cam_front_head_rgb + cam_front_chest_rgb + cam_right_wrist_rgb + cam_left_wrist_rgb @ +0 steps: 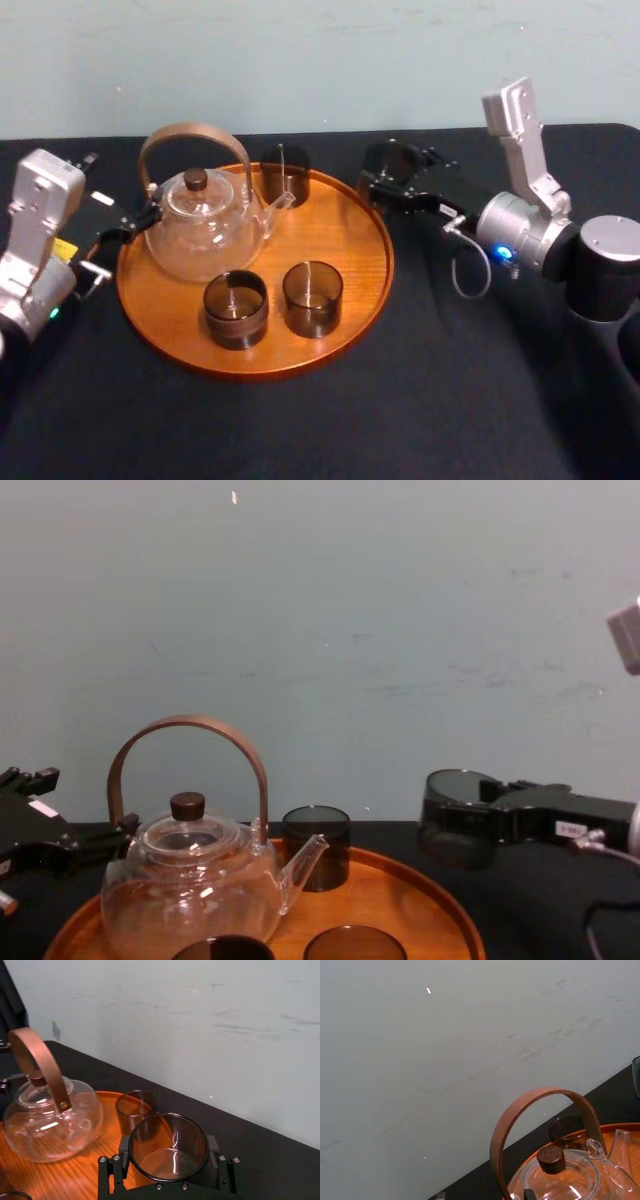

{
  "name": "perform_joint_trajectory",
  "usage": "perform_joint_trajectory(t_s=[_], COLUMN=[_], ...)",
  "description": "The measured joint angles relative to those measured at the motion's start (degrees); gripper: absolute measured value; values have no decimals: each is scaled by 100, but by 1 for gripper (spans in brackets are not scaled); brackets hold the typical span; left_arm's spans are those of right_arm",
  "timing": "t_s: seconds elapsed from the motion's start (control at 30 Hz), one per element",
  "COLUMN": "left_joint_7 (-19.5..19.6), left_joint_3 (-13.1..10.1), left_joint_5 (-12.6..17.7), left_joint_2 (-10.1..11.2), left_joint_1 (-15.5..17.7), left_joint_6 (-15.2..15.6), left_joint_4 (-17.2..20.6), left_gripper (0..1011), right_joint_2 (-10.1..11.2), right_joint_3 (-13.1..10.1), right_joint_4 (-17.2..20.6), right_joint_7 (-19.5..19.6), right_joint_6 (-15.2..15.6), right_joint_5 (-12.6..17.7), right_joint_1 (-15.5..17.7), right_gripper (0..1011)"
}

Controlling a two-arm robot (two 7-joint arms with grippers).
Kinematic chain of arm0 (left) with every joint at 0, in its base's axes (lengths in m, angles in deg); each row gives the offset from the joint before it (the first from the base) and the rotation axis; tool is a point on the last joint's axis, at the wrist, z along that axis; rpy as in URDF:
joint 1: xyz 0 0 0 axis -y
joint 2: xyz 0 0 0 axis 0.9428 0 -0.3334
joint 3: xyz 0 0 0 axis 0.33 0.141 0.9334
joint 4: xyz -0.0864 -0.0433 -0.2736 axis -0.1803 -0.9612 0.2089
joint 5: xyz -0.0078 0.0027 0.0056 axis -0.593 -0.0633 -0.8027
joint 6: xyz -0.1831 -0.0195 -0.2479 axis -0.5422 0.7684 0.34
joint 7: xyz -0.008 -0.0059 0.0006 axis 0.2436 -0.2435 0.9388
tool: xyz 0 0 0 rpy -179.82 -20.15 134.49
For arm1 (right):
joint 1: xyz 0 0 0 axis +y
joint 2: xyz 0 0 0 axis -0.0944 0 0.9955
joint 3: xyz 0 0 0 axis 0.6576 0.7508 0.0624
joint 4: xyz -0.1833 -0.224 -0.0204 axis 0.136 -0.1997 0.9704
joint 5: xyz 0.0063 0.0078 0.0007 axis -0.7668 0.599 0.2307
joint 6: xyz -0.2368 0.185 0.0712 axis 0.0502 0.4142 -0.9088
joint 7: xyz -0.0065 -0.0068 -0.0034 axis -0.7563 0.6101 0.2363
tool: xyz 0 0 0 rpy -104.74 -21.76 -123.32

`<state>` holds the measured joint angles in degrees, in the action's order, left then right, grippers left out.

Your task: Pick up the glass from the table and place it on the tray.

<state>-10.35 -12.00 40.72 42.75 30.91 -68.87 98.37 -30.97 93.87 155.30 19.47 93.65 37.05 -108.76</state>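
Right gripper [388, 172]: fingers clamped around the smoked glass tumbler [168, 1147], holding it upright so it can land flat.
Glass: just beside the tray's [388, 255] far right rim, above the table [450, 400].
Left gripper [128, 228]: parked beside the teapot [205, 225].

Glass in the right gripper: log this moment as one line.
right gripper: shut on glass | glass: beside tray at its right rim, not yet on it | left gripper: parked by tray's left edge
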Motion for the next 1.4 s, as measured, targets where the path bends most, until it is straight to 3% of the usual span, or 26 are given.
perform_joint_trajectory(t_s=[0.7, 1.4], left_joint_7=[0, 0], left_joint_3=[0, 0], left_joint_5=[0, 0], left_joint_2=[0, 0], left_joint_1=[0, 0], left_joint_6=[0, 0], left_joint_4=[0, 0], left_gripper=[1009, 1010], right_joint_2=[-348, -495], right_joint_3=[426, 520], right_joint_4=[-575, -933], right_joint_7=[-97, -162], right_joint_6=[-145, -70], right_joint_5=[-9, -18], right_joint_1=[-277, -384], right_gripper=[904, 905])
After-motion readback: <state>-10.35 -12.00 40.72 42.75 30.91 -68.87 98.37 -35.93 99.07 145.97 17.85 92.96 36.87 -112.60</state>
